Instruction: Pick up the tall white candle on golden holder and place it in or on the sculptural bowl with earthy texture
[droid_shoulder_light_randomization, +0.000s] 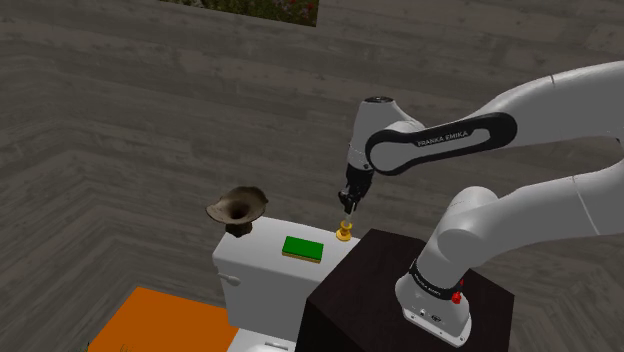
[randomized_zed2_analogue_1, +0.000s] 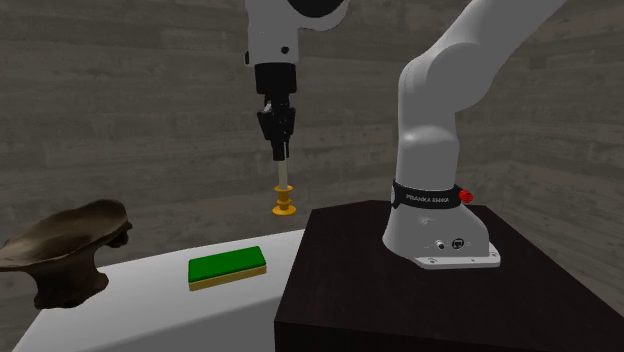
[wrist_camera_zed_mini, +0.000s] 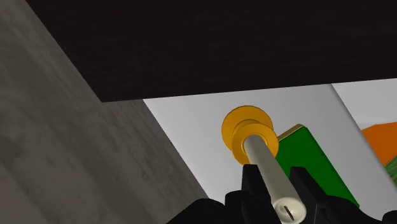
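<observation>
Candle first: a tall, slim, off-white candle (randomized_zed2_analogue_1: 283, 180) with a dark wick at its top stands upright in a round golden holder (randomized_zed2_analogue_1: 284, 208), and the all-black two-finger gripper (randomized_zed2_analogue_1: 281, 155) is closed on the candle's upper part. In the wrist view the two fingers (wrist_camera_zed_mini: 254, 184) press against the candle (wrist_camera_zed_mini: 267, 162) from either side, with the flared golden holder (wrist_camera_zed_mini: 245, 127) below them. The gripper (droid_shoulder_light_randomization: 347, 208) points straight down from the white arm.

In the second exterior view the holder's foot shows against the grey planks, above the far edge of the flat white top (randomized_zed2_analogue_1: 130, 310), so the candle hangs clear of that surface. In the shoulder view the candle (droid_shoulder_light_randomization: 346, 222) and its holder (droid_shoulder_light_randomization: 344, 236) are at the corner of the white top (droid_shoulder_light_randomization: 260, 265), just beside the dark brown box stand (droid_shoulder_light_randomization: 380, 290).

The sculptural brown bowl (droid_shoulder_light_randomization: 237, 205), rough and earthy with a wide flared rim on a narrow foot, sits at the far end of the white top, well apart from the candle. In the second exterior view the bowl (randomized_zed2_analogue_1: 65, 235) is at the left edge. Between bowl and candle lies a flat green rectangular block (droid_shoulder_light_randomization: 302, 247) with a yellowish underside, resting on the white top nearer the stand.

An orange mat (droid_shoulder_light_randomization: 160, 320) lies on the grey wood-plank floor (droid_shoulder_light_randomization: 120, 120) below, at the shoulder view's lower left
</observation>
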